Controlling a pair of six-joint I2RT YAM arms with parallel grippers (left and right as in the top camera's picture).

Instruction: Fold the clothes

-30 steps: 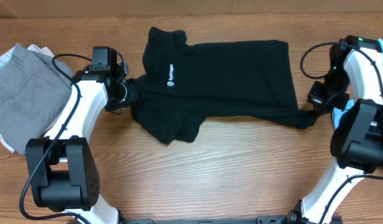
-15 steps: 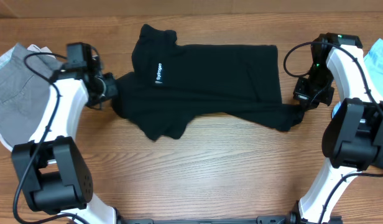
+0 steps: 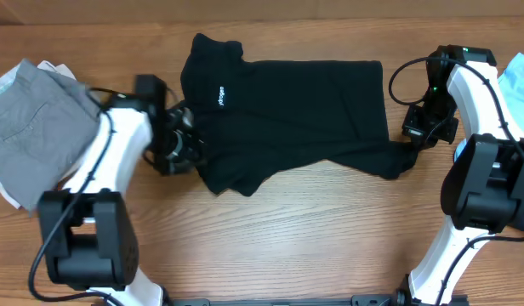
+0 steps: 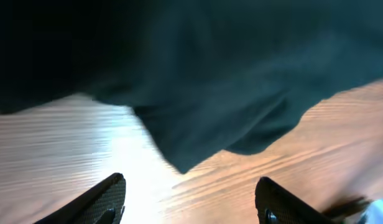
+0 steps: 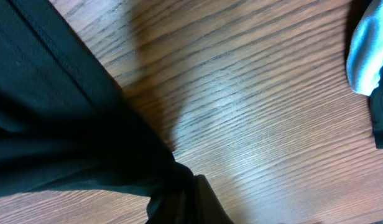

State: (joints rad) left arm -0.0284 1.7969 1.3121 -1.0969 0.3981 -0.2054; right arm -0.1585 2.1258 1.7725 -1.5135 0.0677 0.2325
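The clothes being handled are one large black garment (image 3: 287,110) with small white lettering (image 3: 219,96), spread across the table's middle. My left gripper (image 3: 192,149) is at its lower left edge, blurred by motion. In the left wrist view that gripper (image 4: 190,199) is open, with bare wood between its fingertips (image 4: 114,190) and the black fabric (image 4: 210,74) just ahead. My right gripper (image 3: 412,153) is shut on the garment's lower right corner. The right wrist view shows the bunched black cloth (image 5: 55,124) pinched in the right gripper (image 5: 194,205).
A grey garment (image 3: 32,127) lies on white fabric (image 3: 7,191) at the far left, beside the left arm. A light blue garment (image 3: 517,81) (image 5: 365,56) lies at the right edge behind the right arm. Bare wood runs along the front.
My left gripper has opened and let go of the garment's left edge, then swung toward its lower left. The garment shifted left with the right gripper, which stays shut on its corner.
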